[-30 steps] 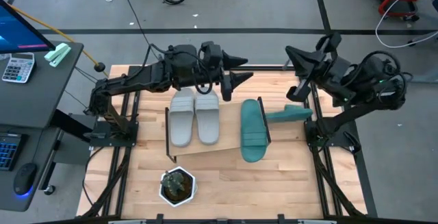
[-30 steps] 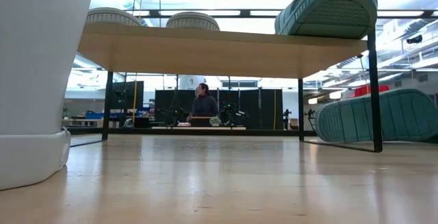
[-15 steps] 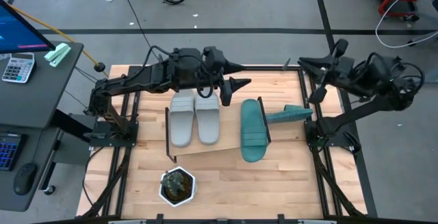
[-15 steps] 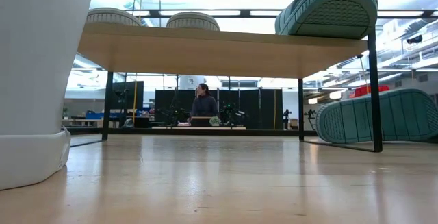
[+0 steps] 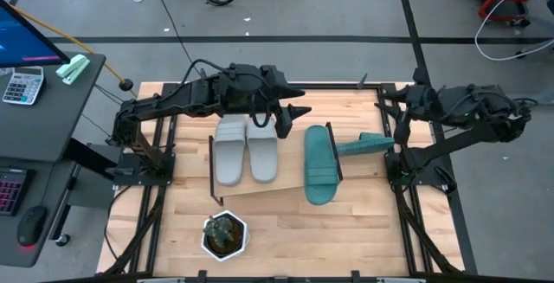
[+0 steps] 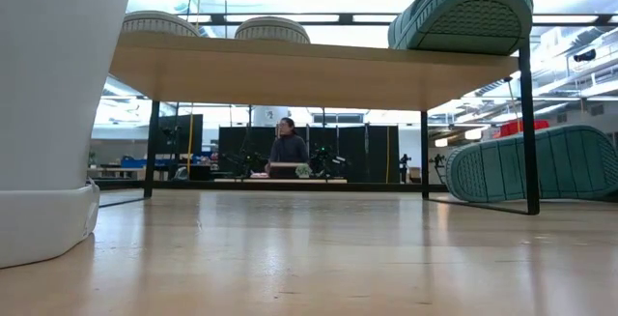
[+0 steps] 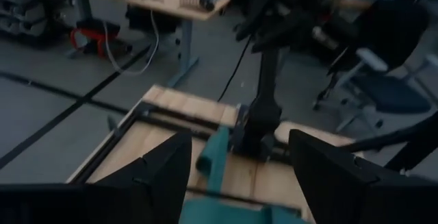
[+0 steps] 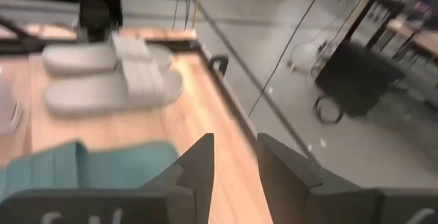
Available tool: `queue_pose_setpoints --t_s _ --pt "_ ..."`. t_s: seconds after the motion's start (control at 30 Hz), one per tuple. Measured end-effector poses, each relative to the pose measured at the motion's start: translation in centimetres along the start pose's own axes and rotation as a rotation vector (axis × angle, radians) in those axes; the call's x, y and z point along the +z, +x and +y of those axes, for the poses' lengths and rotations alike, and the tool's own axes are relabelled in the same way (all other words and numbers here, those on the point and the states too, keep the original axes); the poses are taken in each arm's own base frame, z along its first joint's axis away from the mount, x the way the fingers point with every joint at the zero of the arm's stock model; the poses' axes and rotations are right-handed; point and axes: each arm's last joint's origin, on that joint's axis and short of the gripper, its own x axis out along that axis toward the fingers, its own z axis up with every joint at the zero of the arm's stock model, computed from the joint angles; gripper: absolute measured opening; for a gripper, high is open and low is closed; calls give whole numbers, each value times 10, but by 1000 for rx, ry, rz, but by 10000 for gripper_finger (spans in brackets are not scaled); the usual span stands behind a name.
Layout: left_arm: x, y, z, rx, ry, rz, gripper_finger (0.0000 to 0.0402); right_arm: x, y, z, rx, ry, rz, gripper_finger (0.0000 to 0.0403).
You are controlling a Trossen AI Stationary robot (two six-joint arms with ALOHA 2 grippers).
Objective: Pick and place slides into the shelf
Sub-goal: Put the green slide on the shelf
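Two grey slides (image 5: 246, 147) and one teal slide (image 5: 318, 164) sit on the shelf (image 5: 290, 183), the second teal slide (image 5: 364, 144) beside it; both grippers, left (image 5: 293, 115) and right (image 5: 391, 101), hover empty with fingers spread.

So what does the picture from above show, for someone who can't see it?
Two grey slides and one teal slide lie on the shelf; another teal slide lies beside it. Both arms hover behind; a potted plant stands in front.

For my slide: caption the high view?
Three slides on the shelf; fourth on the table.
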Motion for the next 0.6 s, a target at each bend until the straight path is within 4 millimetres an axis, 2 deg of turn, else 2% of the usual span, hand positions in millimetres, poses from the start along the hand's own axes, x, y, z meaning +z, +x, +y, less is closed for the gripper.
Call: queue_pose_setpoints --t_s 0.2,0.4,0.6 --pt "-5 1 5 24 7 56 245 -16 0 1 54 -2 157 117" --pt "-5 1 7 26 27 56 244 -33 6 8 153 -85 389 117" --pt "-5 1 7 28 27 57 243 -38 14 15 191 -139 472 116"
